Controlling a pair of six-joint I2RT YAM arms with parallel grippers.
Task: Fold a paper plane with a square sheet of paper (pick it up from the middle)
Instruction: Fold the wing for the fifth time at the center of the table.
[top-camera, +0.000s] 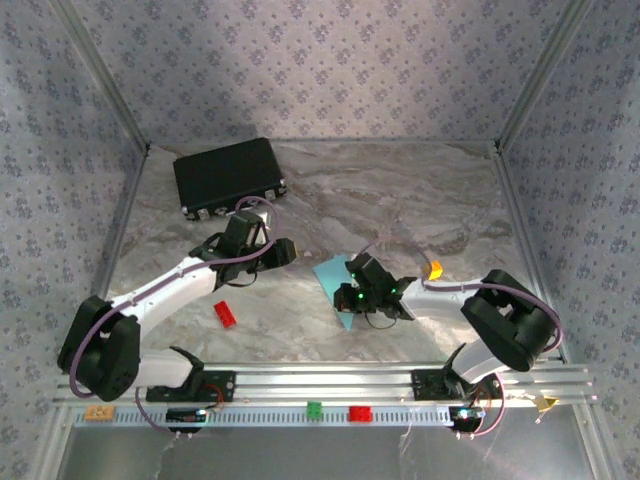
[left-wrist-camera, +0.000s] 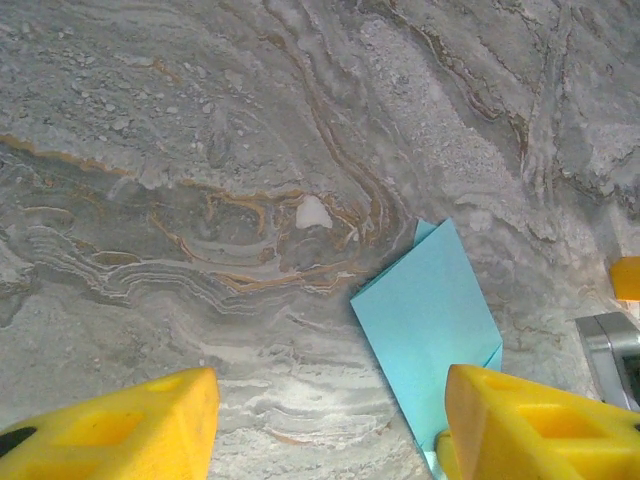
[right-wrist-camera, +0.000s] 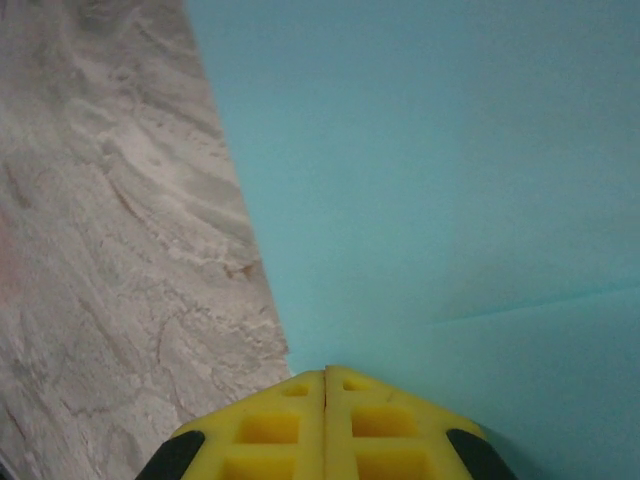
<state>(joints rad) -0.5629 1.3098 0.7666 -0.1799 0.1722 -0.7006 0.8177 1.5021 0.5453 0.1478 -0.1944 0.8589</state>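
We read the step in hand as setting a fold in the sheet (top-camera: 336, 273). It lies centre-right on the surface (top-camera: 420, 200), under the right arm's wrist, and a crease and overlapping layers are already visible. To do it well, we'd run the pressing tip along the crease line with light, steady downward load, and pin the far side so the thin paper doesn't skate on the marble. We'd check the edges line up before hardening the crease, since a skewed fold here carries into every later one. The right fingers (right-wrist-camera: 270, 435) are fully closed with the pads flush, tips down on the blue paper near its edge. No paper is visible between the pads, so we call it pressing, not pinching. The left fingers (left-wrist-camera: 120, 425) are spread apart and hold nothing. They hover over bare marble, with one finger overlapping the sheet's near corner in the left wrist view; we can't tell if it touches.
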